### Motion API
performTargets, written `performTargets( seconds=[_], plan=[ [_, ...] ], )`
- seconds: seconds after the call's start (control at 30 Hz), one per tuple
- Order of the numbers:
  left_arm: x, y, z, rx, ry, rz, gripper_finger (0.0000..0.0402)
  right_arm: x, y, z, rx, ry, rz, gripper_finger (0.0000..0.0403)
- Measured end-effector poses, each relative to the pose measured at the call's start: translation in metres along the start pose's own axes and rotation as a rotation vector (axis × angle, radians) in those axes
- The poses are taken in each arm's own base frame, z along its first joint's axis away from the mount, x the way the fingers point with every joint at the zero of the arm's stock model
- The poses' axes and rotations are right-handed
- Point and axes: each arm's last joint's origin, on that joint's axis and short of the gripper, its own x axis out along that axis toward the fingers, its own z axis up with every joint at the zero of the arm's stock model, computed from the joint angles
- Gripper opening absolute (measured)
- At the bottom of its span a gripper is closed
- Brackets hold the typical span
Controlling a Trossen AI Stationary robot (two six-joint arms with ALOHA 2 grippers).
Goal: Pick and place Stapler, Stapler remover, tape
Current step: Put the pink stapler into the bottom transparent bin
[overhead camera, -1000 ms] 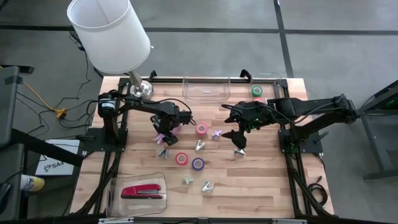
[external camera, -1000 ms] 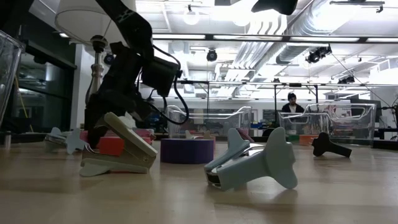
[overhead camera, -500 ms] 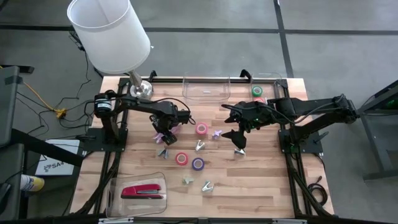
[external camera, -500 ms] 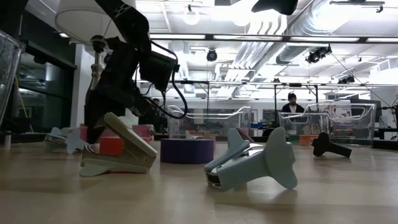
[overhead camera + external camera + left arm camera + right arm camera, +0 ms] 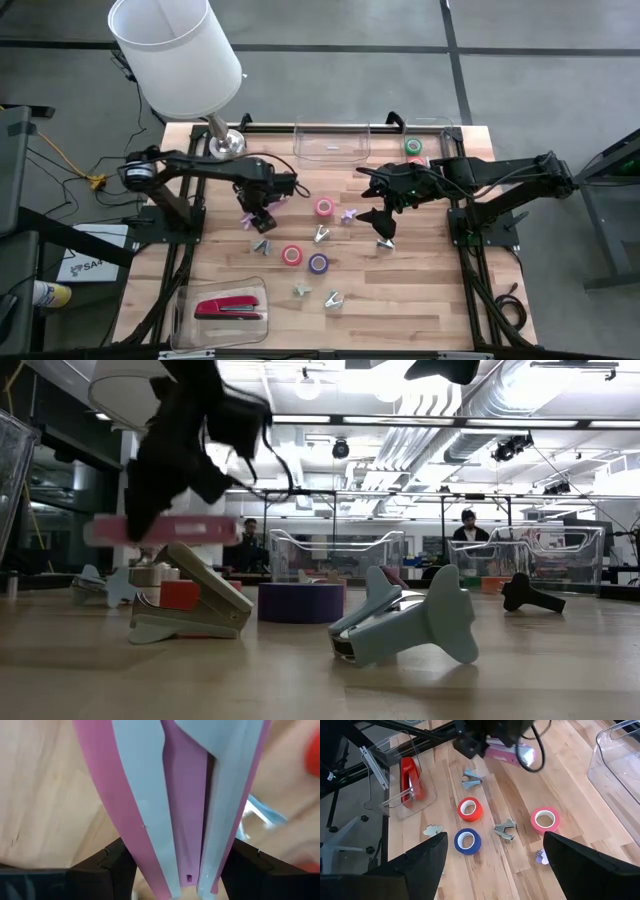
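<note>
Meanwhile, left claw (image 5: 262, 207) pinching pink stapler (image 5: 160, 531) above scattered staple removers (image 5: 190, 607), right claw (image 5: 378, 222) spread.

Lamp (image 5: 176, 52): white drum shade, metal base (image 5: 227, 143) standing on the table's far left corner.
Table (image 5: 430, 270): pale wooden planks, black frame rails along both sides.
Floor (image 5: 540, 40): grey, crossed by dark seams.
Cable (image 5: 62, 155): yellow, trailing over the floor left of the table.
Paper (image 5: 82, 262): white sheet with dark lettering, lying on the floor by the table's left edge.
Room beyond (image 5: 420, 420): ceiling ducts, pipes and bright lights.
Person (image 5: 469, 528): far off behind the table, seen small in the low view.
</note>
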Motion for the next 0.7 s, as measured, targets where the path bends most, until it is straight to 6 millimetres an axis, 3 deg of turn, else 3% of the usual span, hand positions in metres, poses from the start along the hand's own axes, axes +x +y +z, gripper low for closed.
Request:
performTargets(
  seconds=[0.43,0.7],
  plan=[
    [-0.033,-0.043,-0.067,0.100,0.009,-0.077,0.0219,0.000,0.000,0.000,-0.004,0.002,0.006,0.0320],
    [-0.047,-0.076,-0.095,0.142,-0.021,-0.087,0.0219,0.000,0.000,0.000,-0.018,0.003,0.007,0.0320]
  ],
)
